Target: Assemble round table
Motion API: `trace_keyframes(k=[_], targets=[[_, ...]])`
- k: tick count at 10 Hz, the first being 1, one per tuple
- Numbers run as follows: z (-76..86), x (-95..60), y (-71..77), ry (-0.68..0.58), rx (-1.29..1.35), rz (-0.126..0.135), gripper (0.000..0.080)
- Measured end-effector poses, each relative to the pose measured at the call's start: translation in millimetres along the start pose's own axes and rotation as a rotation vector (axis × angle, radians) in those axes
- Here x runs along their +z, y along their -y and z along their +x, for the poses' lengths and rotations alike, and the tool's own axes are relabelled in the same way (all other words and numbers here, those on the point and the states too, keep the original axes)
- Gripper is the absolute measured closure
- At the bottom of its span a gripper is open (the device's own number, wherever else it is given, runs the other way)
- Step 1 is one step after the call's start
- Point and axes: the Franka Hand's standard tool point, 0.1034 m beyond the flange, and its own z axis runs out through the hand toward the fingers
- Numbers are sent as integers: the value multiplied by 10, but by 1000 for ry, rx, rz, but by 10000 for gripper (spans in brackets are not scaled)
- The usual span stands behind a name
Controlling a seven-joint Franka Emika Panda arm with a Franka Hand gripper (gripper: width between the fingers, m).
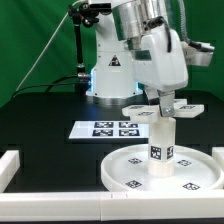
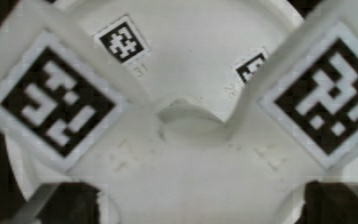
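The large round disc [image 1: 122, 172] lies on the black table at the exterior view's lower right. The short thick leg [image 1: 160, 148] stands upright at its centre. The cross-shaped piece [image 1: 184, 106] sits level on top of the leg, and my gripper [image 1: 160, 98] is opening around its middle from above. In the wrist view the cross-shaped piece [image 2: 194, 135] fills the picture with two big tags. My gripper [image 2: 202, 208] has it loose between the dark fingers [image 2: 60, 205]. The disc [image 2: 185, 40] shows beyond it. The leg is hidden there.
The marker board [image 1: 108, 128] lies flat on the table on the exterior view's left of the disc. A white corner rail [image 1: 10, 165] stands at the table's front left edge. The arm's base [image 1: 105, 75] is at the back.
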Motion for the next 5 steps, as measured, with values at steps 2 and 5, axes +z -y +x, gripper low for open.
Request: trace_keyframes(k=[2,5], targets=[[-29,-165,18,14,-40,3,159],[-45,-188,28,18,-94,10,150]])
